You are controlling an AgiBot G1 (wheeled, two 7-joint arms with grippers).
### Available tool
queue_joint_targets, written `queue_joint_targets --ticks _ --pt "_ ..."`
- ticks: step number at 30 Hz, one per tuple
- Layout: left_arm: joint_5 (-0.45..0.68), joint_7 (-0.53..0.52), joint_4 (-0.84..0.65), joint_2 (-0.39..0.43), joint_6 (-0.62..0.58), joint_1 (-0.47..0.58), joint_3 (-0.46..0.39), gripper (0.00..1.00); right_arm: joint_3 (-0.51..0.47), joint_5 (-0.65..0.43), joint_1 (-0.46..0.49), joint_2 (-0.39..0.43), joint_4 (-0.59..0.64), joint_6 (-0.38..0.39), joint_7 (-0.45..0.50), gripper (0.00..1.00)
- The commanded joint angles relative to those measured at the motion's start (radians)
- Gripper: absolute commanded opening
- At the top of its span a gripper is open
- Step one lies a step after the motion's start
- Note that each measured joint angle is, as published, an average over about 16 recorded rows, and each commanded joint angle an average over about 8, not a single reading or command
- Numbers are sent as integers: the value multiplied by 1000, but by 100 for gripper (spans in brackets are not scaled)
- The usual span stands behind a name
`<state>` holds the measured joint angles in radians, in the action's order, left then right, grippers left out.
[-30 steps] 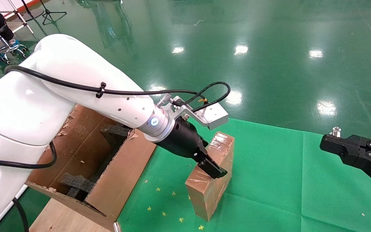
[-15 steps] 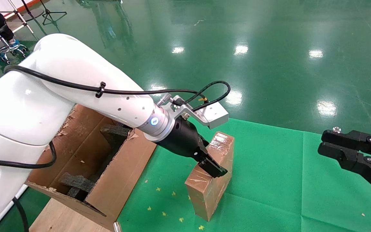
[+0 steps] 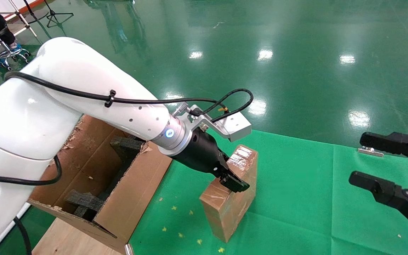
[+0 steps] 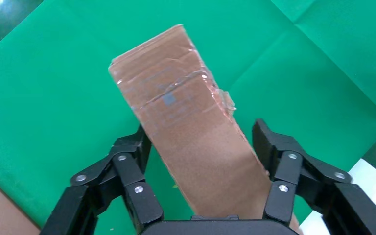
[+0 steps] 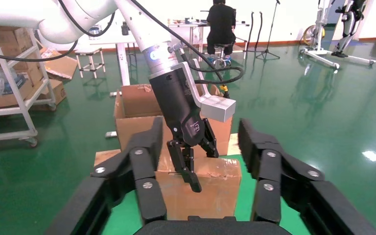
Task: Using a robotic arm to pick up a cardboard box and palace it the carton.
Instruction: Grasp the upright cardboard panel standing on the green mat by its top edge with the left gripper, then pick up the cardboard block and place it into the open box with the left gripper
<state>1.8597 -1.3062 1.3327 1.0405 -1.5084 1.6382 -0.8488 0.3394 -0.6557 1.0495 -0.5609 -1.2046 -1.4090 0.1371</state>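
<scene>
Robotics lab: glossy green floor [image 3: 296, 71], metal shelving [image 5: 10, 98], equipment stands [image 5: 338, 29]

floor [image 3: 296, 53]: glossy green; light glare | green mat [image 3: 296, 198] | metal shelving [image 5: 10, 83]

Taped cardboard box [image 3: 229, 193] stands on edge beside flapped carton [image 3: 119, 198].
</scene>
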Motion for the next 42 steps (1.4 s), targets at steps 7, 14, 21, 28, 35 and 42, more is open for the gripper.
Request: queue_joint_targets --ticks 7,14,21,28,35,42 --pt "-3 10 -7 -4 1 8 3 0 0 0 0 0 0 0 0 100" --pt "-33 40 -7 -58 11 53 44 0 0 0 0 0 0 0 0 100" --pt "-34 88 -25 -180 25 171 121 0 0 0 0 0 0 0 0 100" --pt "17 153 -75 -322 32 307 187 0 0 0 0 0 0 0 0 100" --pt "78 238 -154 -445 32 317 190 0 0 0 0 0 0 0 0 100" --pt "61 307 -285 -544 79 198 183 0 0 0 0 0 0 0 0 100"
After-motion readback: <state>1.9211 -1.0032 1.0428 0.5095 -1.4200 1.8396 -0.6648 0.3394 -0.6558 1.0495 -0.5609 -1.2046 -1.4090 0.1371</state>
